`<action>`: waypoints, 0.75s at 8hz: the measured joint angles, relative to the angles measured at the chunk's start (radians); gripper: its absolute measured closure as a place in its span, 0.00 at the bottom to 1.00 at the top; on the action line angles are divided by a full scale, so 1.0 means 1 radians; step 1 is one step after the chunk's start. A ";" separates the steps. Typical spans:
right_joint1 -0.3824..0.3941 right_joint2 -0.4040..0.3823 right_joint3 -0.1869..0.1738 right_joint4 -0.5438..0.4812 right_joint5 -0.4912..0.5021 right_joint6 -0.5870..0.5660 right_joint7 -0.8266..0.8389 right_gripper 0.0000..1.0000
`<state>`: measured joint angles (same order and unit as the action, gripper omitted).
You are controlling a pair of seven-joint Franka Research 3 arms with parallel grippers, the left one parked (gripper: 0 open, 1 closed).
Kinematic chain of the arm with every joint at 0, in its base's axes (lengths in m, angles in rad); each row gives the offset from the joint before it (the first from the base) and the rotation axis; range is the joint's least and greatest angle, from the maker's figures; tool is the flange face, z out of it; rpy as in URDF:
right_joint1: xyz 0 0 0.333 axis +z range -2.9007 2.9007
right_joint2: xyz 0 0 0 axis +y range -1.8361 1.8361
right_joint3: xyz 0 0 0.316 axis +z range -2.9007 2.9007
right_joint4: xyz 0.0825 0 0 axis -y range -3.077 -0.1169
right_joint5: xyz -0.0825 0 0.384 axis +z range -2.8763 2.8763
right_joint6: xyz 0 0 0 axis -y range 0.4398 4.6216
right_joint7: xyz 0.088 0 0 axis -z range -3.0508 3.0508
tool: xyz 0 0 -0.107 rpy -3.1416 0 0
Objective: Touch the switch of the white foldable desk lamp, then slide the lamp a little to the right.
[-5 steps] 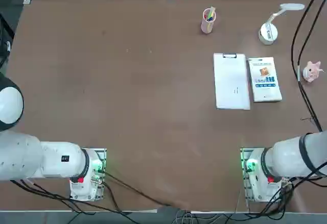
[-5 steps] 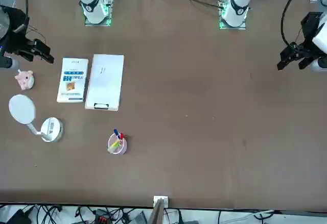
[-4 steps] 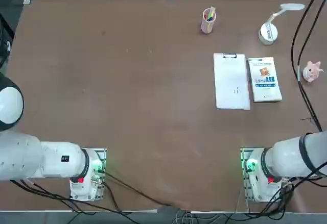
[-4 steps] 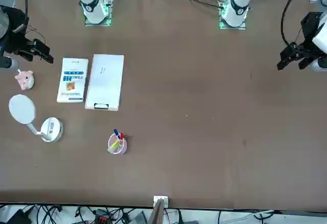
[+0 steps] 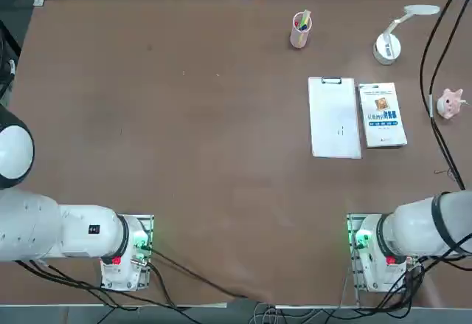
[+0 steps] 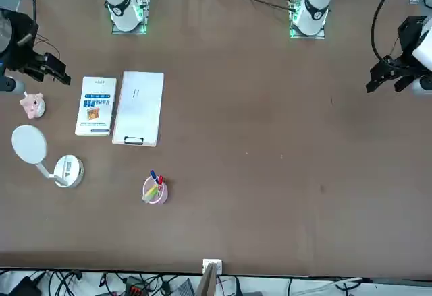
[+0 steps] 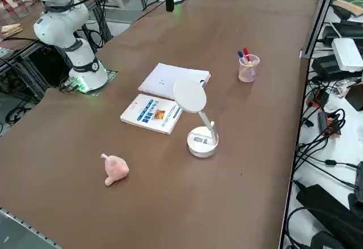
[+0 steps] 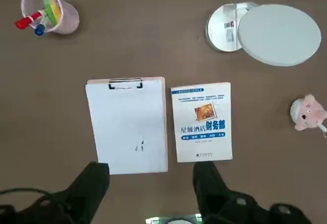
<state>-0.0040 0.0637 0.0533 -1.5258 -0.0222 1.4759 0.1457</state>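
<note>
The right gripper (image 8: 150, 185) hangs high with fingers wide, holding nothing. The white foldable desk lamp (image 8: 255, 30) sits in the upper right. It should come down slowly onto the round base.

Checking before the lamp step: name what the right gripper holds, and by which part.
Nothing is held. The right gripper hangs open above the table, over the clipboard and book, away from the white foldable desk lamp.

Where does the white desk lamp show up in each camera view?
Top view: white foldable desk lamp, upper right.
Front view: lamp, left edge, below the pink pig.
Right side view: lamp, centre.
Right wrist view: lamp, beyond the open right gripper.
Shared landmark: the blue-and-white booklet nearby.
</note>
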 joint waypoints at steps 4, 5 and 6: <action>-0.003 0.156 0.001 -0.014 -0.072 0.087 0.020 0.00; -0.002 0.195 0.001 -0.021 -0.072 0.109 0.035 0.00; 0.000 0.223 0.001 -0.030 -0.075 0.138 0.056 0.00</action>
<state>-0.0037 0.2862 0.0543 -1.5560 -0.0968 1.6142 0.2014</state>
